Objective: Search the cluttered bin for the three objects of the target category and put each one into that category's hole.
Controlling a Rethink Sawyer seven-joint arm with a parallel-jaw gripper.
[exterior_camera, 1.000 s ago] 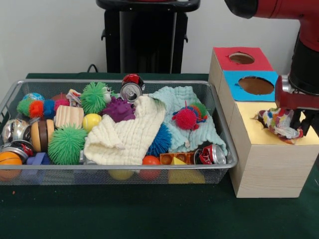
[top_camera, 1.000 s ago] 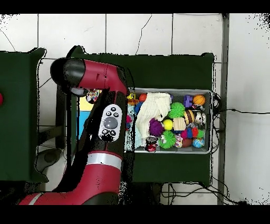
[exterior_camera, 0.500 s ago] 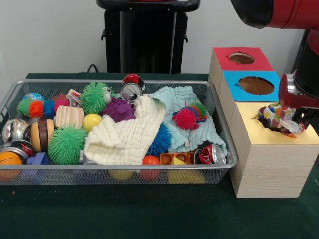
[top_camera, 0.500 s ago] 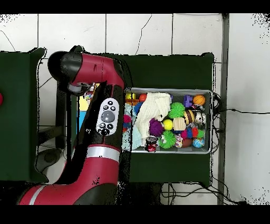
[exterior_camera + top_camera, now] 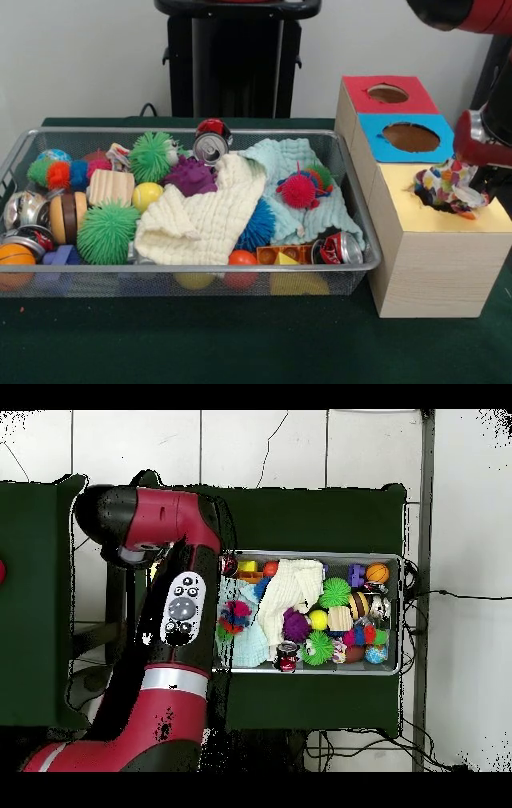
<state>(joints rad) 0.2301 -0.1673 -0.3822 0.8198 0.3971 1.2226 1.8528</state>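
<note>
Front view: the spotted wad (image 5: 445, 189) still sits about as high in the yellow box's hole (image 5: 436, 202), so drop is not done yet. The gripper (image 5: 478, 172) barely moved; open or closed cannot be told.

Overhead: the arm (image 5: 180, 599) moved left, uncovering more of the bin (image 5: 400, 616); box hidden.

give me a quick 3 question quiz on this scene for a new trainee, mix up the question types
1. True or false: the spotted wrapper wad sits at the hole of the yellow-topped box.
2. Multiple choice: the crushed drink can at the front right corner of the wire mesh bin lies beside which cloth? A) cream cloth B) pale teal cloth C) red cloth
3. Fill in: the box between the red-topped box and the yellow-topped one has a ___ top.

Key:
1. True; the wad rests in the mouth of the hole, partly sticking out, with the arm's red wrist just above it.
2. B
3. Blue; that is the blue-topped box.
</note>
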